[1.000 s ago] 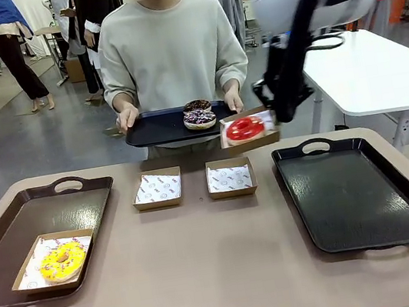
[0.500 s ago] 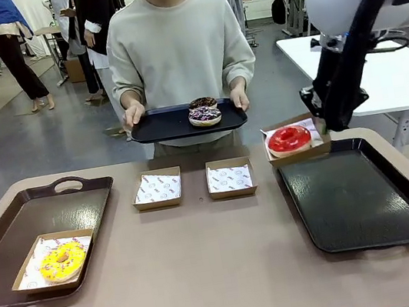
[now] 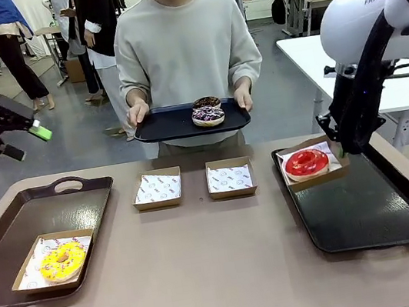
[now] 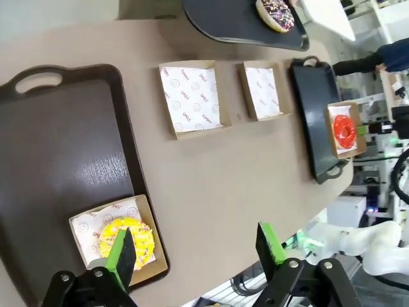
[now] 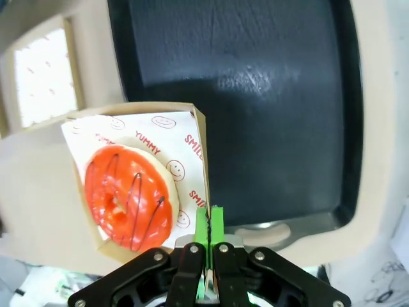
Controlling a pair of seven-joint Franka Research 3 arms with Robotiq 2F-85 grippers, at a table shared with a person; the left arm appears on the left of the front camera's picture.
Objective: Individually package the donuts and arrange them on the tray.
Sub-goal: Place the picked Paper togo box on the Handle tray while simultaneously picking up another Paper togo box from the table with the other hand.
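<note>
Red donut [image 3: 306,162] in cardboard box [image 3: 319,181], in grip of closed right end effector [image 5: 209,220]; left end effector [image 4: 197,246] wide, empty.

we see a tan table [image 3: 208,277] with rounded far corners, spanning the width of the front view. on its left end lies a dark brown tray [image 3: 65,207], with a handle at its far rim. on its right end lies a black tray [image 3: 368,205], also with a handle on the far side. between the trays, toward the far edge, two shallow cardboard boxes sit side by side, just apart: the left box [image 3: 158,189] and the right box [image 3: 231,178], each lined with white printed paper.
</note>
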